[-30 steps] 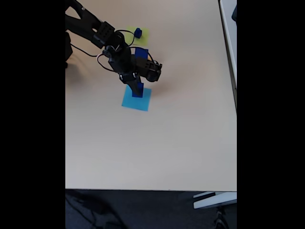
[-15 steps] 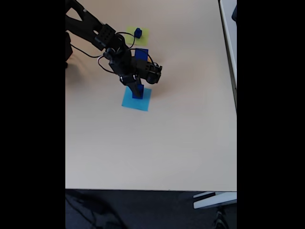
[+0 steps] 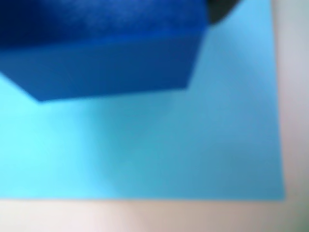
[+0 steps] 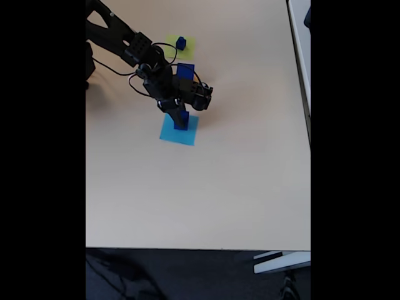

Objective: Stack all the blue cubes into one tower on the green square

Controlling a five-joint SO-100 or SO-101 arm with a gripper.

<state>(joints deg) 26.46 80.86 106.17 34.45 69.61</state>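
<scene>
In the fixed view a small blue cube [image 4: 181, 42] sits on the green square [image 4: 187, 47] at the back. A larger blue cube [image 4: 185, 70] lies just in front of that square, partly behind the arm. My gripper [image 4: 180, 120] is down over a light-blue paper square [image 4: 187, 134], with another blue cube [image 4: 182, 121] between its jaws. In the wrist view this blue cube [image 3: 96, 48] looms large and blurred over the light-blue paper [image 3: 169, 145], and a dark finger tip [image 3: 219, 9] shows at its upper right corner. The jaws press on it.
The black arm [image 4: 125, 40] reaches in from the back left of the beige table [image 4: 237, 187]. The table's front edge [image 4: 187, 248] borders a dark floor.
The gripper has sunk slightly lower over the light-blue square. The cubes near the green square have not moved.
</scene>
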